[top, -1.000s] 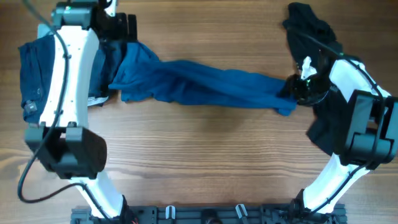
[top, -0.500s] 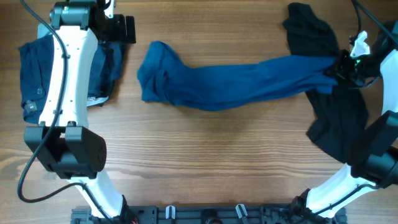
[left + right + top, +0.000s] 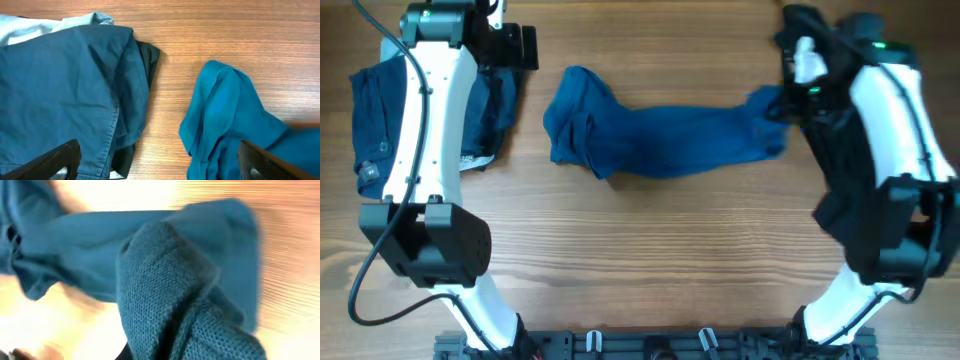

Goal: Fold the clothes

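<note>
A teal knit garment (image 3: 660,138) lies stretched across the middle of the table, its bunched left end (image 3: 572,115) on the wood. My right gripper (image 3: 790,98) is shut on its right end and holds it raised. In the right wrist view the knit fabric (image 3: 175,295) fills the middle and hides the jaws. My left gripper (image 3: 520,45) is open and empty at the far left. Its fingers (image 3: 160,165) frame bare wood between a folded blue garment (image 3: 60,90) and the teal garment (image 3: 225,125).
A pile of folded blue clothes (image 3: 380,110) lies at the left edge, with a dark layer (image 3: 145,60) beneath it. A dark garment (image 3: 845,170) lies crumpled at the right, under the right arm. Bare wood (image 3: 650,260) fills the front.
The right gripper pulled the teal garment rightward off the left pile, swung far right, then came back left and higher. The garment now sags shorter. The left arm has not moved.
</note>
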Available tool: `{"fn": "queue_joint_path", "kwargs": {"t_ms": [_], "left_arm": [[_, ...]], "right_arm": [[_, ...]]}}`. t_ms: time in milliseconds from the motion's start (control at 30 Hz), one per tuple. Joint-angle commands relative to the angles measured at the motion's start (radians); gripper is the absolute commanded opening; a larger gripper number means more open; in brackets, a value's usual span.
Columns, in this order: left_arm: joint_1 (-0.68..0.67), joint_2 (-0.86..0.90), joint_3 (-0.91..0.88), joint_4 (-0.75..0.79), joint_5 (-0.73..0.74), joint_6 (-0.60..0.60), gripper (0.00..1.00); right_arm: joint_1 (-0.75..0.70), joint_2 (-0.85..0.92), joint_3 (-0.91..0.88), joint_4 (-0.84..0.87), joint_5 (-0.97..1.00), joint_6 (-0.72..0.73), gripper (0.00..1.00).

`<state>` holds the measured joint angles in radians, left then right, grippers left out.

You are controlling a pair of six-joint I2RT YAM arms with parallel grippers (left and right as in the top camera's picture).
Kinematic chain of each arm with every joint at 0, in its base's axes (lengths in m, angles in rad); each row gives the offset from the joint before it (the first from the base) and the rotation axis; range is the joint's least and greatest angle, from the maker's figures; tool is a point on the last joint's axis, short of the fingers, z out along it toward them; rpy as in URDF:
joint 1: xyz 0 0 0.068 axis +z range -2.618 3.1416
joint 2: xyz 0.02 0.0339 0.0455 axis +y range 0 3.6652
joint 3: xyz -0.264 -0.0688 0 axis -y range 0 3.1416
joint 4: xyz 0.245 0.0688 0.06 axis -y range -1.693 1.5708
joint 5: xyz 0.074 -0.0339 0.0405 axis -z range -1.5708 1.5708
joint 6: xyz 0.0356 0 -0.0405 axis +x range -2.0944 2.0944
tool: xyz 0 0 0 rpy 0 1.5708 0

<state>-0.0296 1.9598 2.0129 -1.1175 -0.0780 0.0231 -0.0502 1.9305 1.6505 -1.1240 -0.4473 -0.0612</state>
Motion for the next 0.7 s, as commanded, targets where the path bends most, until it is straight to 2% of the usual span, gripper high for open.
{"fn": "queue_joint_path", "kwargs": {"t_ms": [0,167,267,367,400,433,467,533,667], "left_arm": [[0.006,0.002,0.003,0.0,-0.002,-0.013,1.0],[0.006,0.002,0.003,0.0,-0.002,-0.013,1.0],[0.006,0.002,0.003,-0.002,-0.002,-0.013,1.0],[0.006,0.002,0.003,0.0,-0.002,-0.013,1.0],[0.006,0.002,0.003,0.0,-0.001,-0.013,1.0],[0.006,0.002,0.003,0.0,0.0,-0.013,1.0],[0.006,0.002,0.003,0.0,0.004,-0.013,1.0],[0.006,0.002,0.003,0.0,0.01,-0.013,1.0],[0.006,0.002,0.003,0.0,0.032,-0.013,1.0]], "right_arm": [[0.136,-0.006,0.014,0.047,-0.014,0.056,0.04],[0.298,0.007,0.01,0.135,0.109,0.148,0.05],[0.299,0.035,0.01,0.094,0.214,0.192,0.04],[0.287,0.037,0.01,0.076,0.224,0.176,0.06],[0.288,0.037,0.01,0.074,0.224,0.166,0.21],[0.288,0.037,0.01,0.072,0.224,0.165,0.47],[0.29,0.037,0.01,0.069,0.222,0.158,0.8],[0.289,0.037,0.01,0.066,0.208,0.137,0.93],[0.288,0.037,0.011,0.066,0.156,0.115,0.94]]}}
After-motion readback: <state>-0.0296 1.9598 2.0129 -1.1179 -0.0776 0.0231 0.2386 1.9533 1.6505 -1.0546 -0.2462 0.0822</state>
